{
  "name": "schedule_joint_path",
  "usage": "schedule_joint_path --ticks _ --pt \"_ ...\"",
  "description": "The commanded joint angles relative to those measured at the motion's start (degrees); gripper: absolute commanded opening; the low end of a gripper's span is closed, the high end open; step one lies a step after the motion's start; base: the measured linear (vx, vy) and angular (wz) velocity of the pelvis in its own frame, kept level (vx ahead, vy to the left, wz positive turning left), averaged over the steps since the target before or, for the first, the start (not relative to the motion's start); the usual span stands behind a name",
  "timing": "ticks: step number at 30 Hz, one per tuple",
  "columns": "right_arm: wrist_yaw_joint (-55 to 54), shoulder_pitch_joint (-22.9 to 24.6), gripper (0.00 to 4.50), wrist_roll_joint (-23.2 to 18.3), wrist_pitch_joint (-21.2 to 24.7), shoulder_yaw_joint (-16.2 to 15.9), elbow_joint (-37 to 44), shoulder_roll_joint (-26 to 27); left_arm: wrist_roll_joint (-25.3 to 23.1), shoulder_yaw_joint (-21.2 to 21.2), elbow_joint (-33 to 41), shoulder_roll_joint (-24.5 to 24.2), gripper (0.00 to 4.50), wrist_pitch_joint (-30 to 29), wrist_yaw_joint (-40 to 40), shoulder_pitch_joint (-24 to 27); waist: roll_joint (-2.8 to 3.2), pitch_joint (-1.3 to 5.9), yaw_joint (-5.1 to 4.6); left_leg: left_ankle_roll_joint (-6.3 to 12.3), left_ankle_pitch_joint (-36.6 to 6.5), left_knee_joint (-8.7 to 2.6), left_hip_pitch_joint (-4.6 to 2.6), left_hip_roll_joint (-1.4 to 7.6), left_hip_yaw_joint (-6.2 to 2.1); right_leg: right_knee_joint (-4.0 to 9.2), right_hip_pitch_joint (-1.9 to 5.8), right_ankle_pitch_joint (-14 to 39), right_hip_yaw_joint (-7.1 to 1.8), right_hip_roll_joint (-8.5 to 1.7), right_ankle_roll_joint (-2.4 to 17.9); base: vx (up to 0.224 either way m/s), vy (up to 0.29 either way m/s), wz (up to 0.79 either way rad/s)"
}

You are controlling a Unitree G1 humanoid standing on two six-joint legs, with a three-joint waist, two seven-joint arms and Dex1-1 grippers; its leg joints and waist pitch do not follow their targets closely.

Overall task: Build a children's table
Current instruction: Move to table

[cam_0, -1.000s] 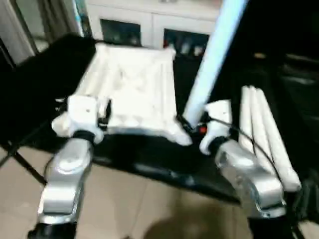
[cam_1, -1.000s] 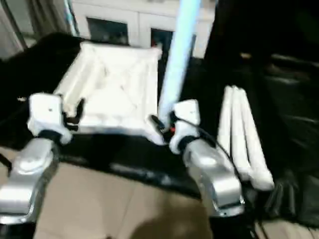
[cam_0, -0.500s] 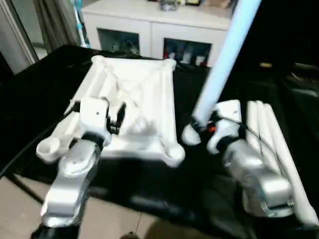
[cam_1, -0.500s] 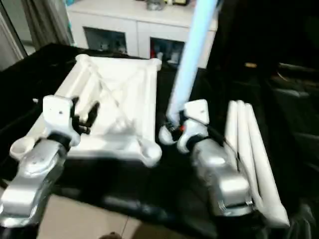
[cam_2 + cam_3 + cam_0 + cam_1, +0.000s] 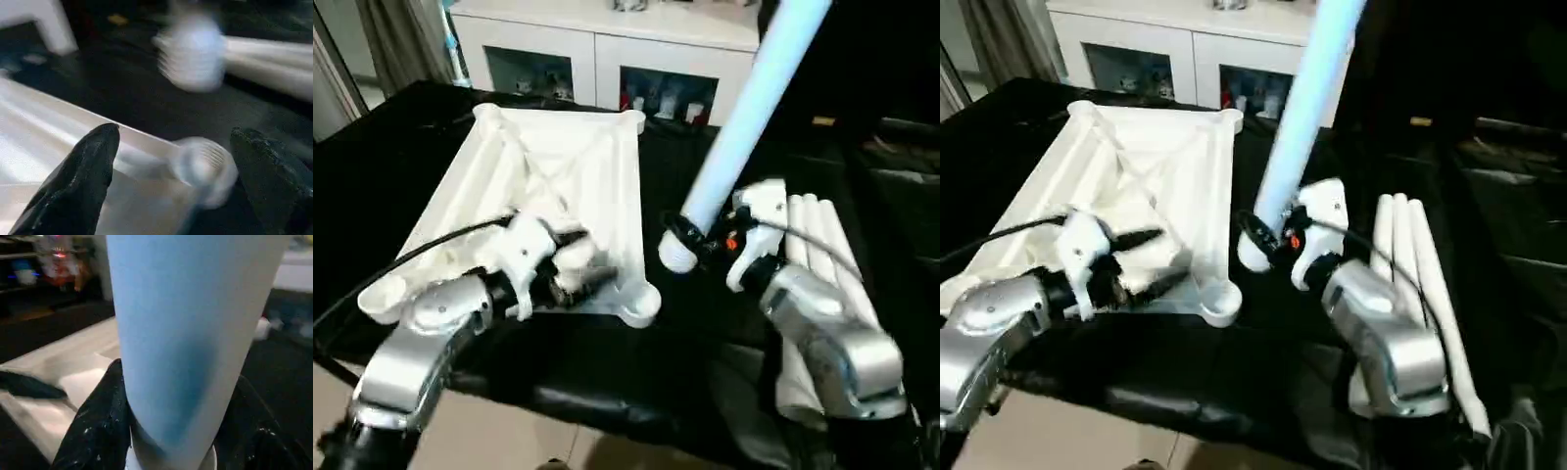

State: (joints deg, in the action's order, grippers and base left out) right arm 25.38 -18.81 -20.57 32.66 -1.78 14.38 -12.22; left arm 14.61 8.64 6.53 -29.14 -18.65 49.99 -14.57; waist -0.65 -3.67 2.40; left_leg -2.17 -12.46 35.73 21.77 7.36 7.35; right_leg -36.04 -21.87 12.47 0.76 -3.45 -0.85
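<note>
Head views: table top [image 5: 558, 186] lies ribbed side up on the black worktop [image 5: 372, 157], toward its left edge. Left forearm reaches inward across the top's near edge; left tool [image 5: 582, 279] points sideways toward the near right corner socket [image 5: 641, 304], fingers apart. Right forearm extends forward, right tool [image 5: 700, 240] clamped on a leg [image 5: 744, 108] tilted up and away. Spare legs [image 5: 822, 255] lie along the worktop's right edge.

Left wrist view: fingers [image 5: 83, 181] spread over the socket rim.

Right wrist view: fingers [image 5: 98, 426] grip the leg.
</note>
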Motion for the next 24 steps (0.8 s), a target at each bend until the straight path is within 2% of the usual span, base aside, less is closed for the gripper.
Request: schedule_joint_path --ticks 1,2,3,4,5,6,8,10,14,15,16,18,19,20,22,23,24 --pt "2.14 -0.97 1.88 -1.23 -1.28 1.33 -0.65 -0.91 -1.34 1.57 -2.23 -0.67 3.69 2.10 2.84 -1.47 0.19 2.39 0.10 -1.55 -15.56 -5.78 -1.78 4.33 -0.62 5.09 1.10 17.26 -2.66 -4.65 9.83 -0.057 -0.046 0.08" --pt "3.34 -1.32 1.88 -1.70 -1.30 1.52 -0.85 -1.57 -2.48 2.23 -4.15 -0.70 3.69 4.56 3.60 -2.41 0.16 2.47 0.12 -1.78 -14.87 -5.76 -1.77 4.50 -0.41 5.02 1.08 16.82 -2.68 -4.69 9.90 -0.057 -0.046 0.08" --pt "4.60 -1.64 1.88 -2.11 -1.26 1.55 -1.04 -2.32 -2.84 2.81 -5.61 -0.90 3.64 5.82 4.63 -3.20 0.17 2.41 0.13 -2.06 -14.04 -6.07 -1.46 4.77 -0.17 4.96 1.29 16.35 -2.55 -4.59 9.69 0.000 0.000 0.00" --pt "4.97 -1.73 1.88 -2.23 -1.25 1.56 -1.09 -2.54 -2.95 2.98 -6.04 -0.96 3.36 6.19 4.93 -3.43 0.11 2.36 0.06 -2.38 -14.16 -6.19 -1.36 4.81 -0.06 4.89 1.27 15.63 -2.42 -4.43 9.68 0.000 0.000 0.00" --pt "7.22 -2.17 1.88 -2.93 -0.82 1.40 -1.23 -3.93 -3.56 3.78 -8.08 -1.14 3.27 8.06 6.33 -4.52 0.05 2.40 0.03 -2.53 -14.58 -6.17 -1.44 4.83 0.07 4.82 1.19 15.22 -2.43 -4.28 9.59 0.000 0.000 0.00" --pt "10.15 -2.54 1.88 -3.75 -0.28 0.99 -1.29 -5.79 -4.10 4.88 -9.93 -1.73 3.27 8.56 8.17 -5.69 0.24 2.44 0.04 -2.60 -14.44 -6.14 -1.48 4.90 0.07 4.69 1.19 14.45 -2.49 -4.34 9.78 0.000 0.000 0.00" --pt "14.84 -2.71 1.88 -4.86 0.70 0.05 -1.02 -8.85 -5.28 6.39 -12.70 -2.48 3.22 9.73 10.27 -7.25 0.09 2.54 0.11 -2.01 -12.86 -6.02 -1.40 4.89 0.26 4.56 1.45 12.09 -2.45 -4.30 10.18 0.000 0.000 0.00" --pt "17.25 -2.15 1.88 -5.48 1.10 -0.33 -0.38 -10.69 -5.74 7.18 -14.09 -2.80 2.82 9.83 11.47 -7.91 0.20 2.64 -0.03 -1.15 -10.10 -5.82 -1.13 5.00 0.32 4.17 1.70 7.64 -2.35 -4.33 11.57 0.000 0.000 0.00" --pt "19.18 -1.43 1.88 -5.21 0.79 -0.75 -0.16 -12.82 -6.75 8.41 -18.00 -3.45 2.76 11.74 14.57 -9.78 0.14 2.88 -0.14 0.24 -6.21 -5.41 -1.11 4.99 0.65 3.60 1.93 0.95 -2.22 -4.26 13.94 0.000 0.000 0.00" --pt "19.41 -1.15 1.88 -5.48 0.88 -0.54 0.15 -13.25 -7.00 8.57 -19.35 -3.71 2.46 12.61 16.01 -10.57 0.58 2.76 -0.24 0.70 -5.58 -5.37 -1.00 5.06 0.66 3.43 2.01 -1.08 -2.20 -4.34 14.93 0.000 0.000 0.00" --pt "19.59 -1.06 1.88 -5.59 0.91 -0.47 0.21 -13.48 -7.10 8.80 -20.27 -3.90 2.38 12.93 16.85 -11.12 0.44 2.74 -0.29 0.88 -5.58 -5.39 -1.07 5.07 0.73 3.54 2.01 -1.18 -2.17 -4.27 15.11 0.000 0.000 0.00" --pt "19.92 -0.80 1.88 -5.72 0.99 -0.35 0.38 -13.96 -7.58 9.31 -22.21 -4.27 2.39 13.79 18.22 -12.32 0.62 2.62 -0.23 1.03 -6.51 -5.40 -1.36 5.17 1.02 3.62 1.87 -0.41 -2.20 -4.24 15.78 0.000 0.000 0.00" --pt "20.36 -0.56 1.88 -5.93 1.08 -0.24 0.55 -14.47 -8.00 9.64 -23.62 -4.44 2.31 14.56 18.97 -13.21 0.90 2.46 -0.22 0.90 -6.91 -5.48 -1.43 5.19 1.07 3.69 1.74 0.03 -2.20 -4.21 15.83 0.000 0.000 0.00" --pt "20.36 -0.56 1.88 -5.93 1.08 -0.24 0.55 -14.47 -8.00 9.64 -23.62 -4.44 2.31 14.56 18.97 -13.21 0.75 2.41 -0.27 0.86 -7.47 -5.53 -1.46 5.20 1.13 3.84 1.76 0.63 -2.20 -4.15 15.80 0.000 0.000 0.00" --pt "20.99 0.39 1.88 -6.28 1.48 -0.17 1.59 -15.40 -8.45 9.96 -26.13 -4.98 1.99 15.16 20.76 -14.97 0.91 2.18 -0.27 0.50 -8.38 -5.62 -1.62 5.36 1.22 3.98 1.70 1.62 -2.29 -4.25 16.03 0.000 0.000 0.00" --pt "21.18 1.01 1.88 -6.38 1.77 -0.29 2.35 -15.72 -8.79 10.04 -27.74 -5.62 1.92 15.51 21.91 -15.92 0.82 2.19 -0.20 0.56 -8.34 -5.59 -1.63 5.32 1.26 4.01 1.76 1.92 -2.34 -4.27 16.01 0.000 0.000 0.00" --pt "21.32 1.31 1.88 -6.46 1.84 -0.23 2.65 -15.92 -8.97 10.11 -28.17 -5.85 1.92 15.63 22.22 -16.19 0.99 2.10 -0.19 0.78 -7.74 -5.62 -1.46 5.36 1.26 3.87 1.89 1.34 -2.38 -4.36 16.11 0.000 0.000 0.00"
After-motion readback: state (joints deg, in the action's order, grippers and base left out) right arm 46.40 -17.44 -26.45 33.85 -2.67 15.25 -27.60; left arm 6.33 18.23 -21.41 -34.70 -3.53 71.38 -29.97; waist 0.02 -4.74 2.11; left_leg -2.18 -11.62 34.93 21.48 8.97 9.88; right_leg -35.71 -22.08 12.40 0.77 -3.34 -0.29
